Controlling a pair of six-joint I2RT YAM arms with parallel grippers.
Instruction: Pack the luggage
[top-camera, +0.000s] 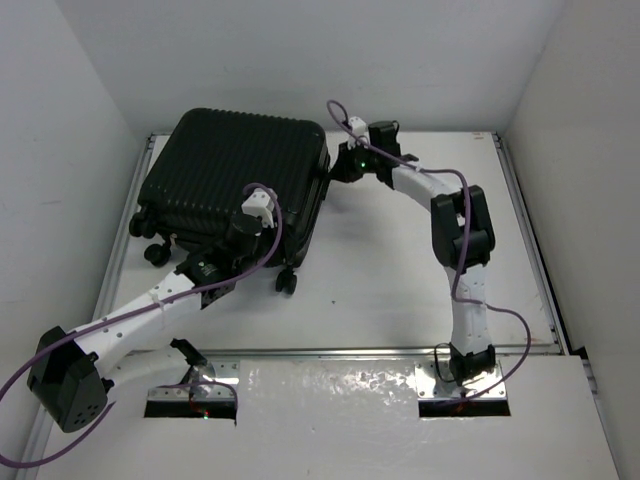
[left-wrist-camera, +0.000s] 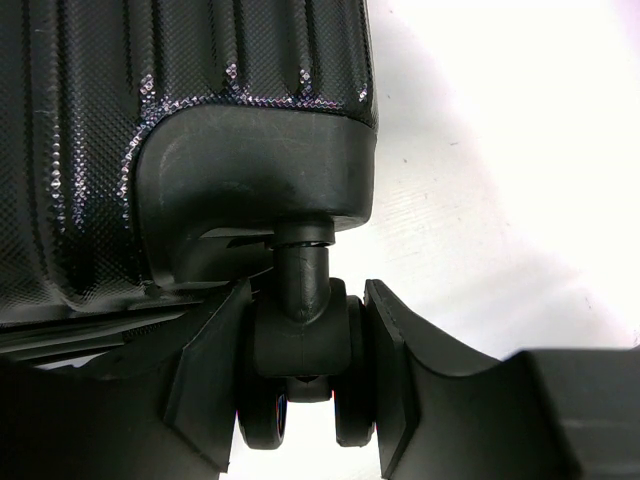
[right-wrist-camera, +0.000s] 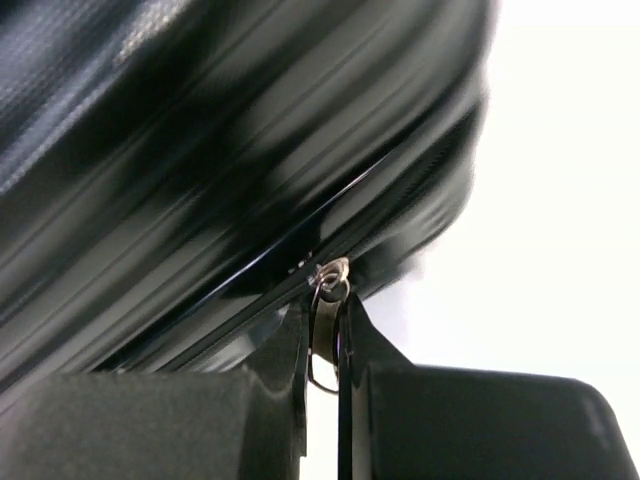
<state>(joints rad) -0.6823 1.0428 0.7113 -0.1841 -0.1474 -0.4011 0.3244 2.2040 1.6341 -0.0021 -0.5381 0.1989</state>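
Table (top-camera: 380, 290), walls (top-camera: 300, 60) white | left gripper (left-wrist-camera: 300, 350) clamps luggage (top-camera: 230, 165) caster (left-wrist-camera: 302, 295) | right gripper (right-wrist-camera: 322, 335) pinches zipper pull (right-wrist-camera: 326, 298)

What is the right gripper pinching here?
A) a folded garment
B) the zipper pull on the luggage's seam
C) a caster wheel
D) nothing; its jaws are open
B: in the right wrist view, the right gripper is shut on the metal zipper pull at the seam of the luggage. The caster wheel is clamped by the left gripper instead.

Luggage (top-camera: 235, 180) lying on table (top-camera: 400, 290), back-left; wheels (top-camera: 287, 283) toward near edge.
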